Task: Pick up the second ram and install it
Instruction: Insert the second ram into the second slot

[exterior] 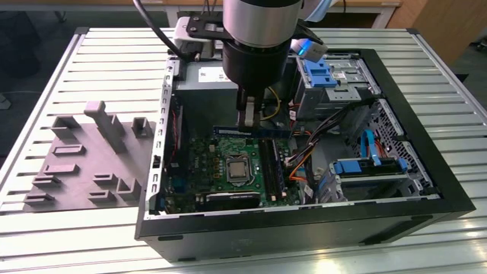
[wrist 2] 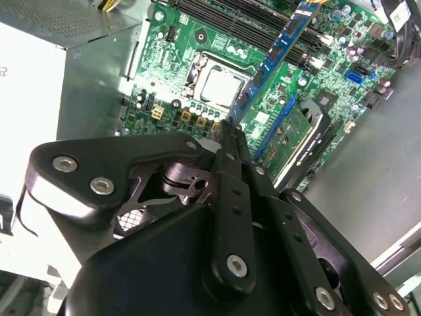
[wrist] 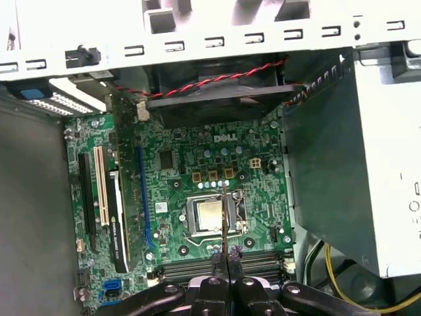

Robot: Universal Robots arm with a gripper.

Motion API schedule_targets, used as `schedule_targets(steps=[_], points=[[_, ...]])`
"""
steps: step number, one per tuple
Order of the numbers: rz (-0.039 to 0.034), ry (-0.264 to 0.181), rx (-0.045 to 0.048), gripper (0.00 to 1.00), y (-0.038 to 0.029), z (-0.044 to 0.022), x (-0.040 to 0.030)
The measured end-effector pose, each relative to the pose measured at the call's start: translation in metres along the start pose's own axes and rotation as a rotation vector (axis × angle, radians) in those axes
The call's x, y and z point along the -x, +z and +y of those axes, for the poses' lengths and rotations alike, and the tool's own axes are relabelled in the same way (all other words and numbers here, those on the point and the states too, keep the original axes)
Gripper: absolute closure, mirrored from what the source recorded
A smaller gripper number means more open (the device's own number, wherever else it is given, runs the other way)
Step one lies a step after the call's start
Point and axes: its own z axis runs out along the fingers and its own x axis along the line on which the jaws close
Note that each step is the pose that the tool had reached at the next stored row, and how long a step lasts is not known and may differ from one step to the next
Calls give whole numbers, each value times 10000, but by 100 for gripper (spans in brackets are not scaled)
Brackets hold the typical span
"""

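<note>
Tabletop (exterior: 99, 51) of pale metal slats bears open computer case (exterior: 304, 231); end effector (exterior: 247, 123) grips second ram (wrist 2: 277, 56) inside.

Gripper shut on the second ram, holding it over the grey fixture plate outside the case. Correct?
Wrong place. The gripper is shut on the second ram, but the exterior view shows it held inside the open case, over the green motherboard; the grey fixture plate sits apart outside.
</note>
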Motion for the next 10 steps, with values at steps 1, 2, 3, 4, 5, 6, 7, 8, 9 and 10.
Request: schedule_targets(steps=[1, 2, 3, 4, 5, 6, 7, 8, 9, 10], points=[[-2, 81, -2, 88, 0, 0, 0], [-5, 168, -4, 88, 0, 0, 0], [-9, 265, -6, 88, 1, 0, 0], [-12, 356, -8, 88, 1, 0, 0], [-15, 449, -11, 88, 1, 0, 0], [-18, 544, -13, 88, 2, 0, 0], [-21, 638, -15, 88, 2, 0, 0], [-24, 732, -17, 88, 2, 0, 0], [-28, 835, -20, 88, 3, 0, 0], [-31, 930, -23, 88, 3, 0, 0]])
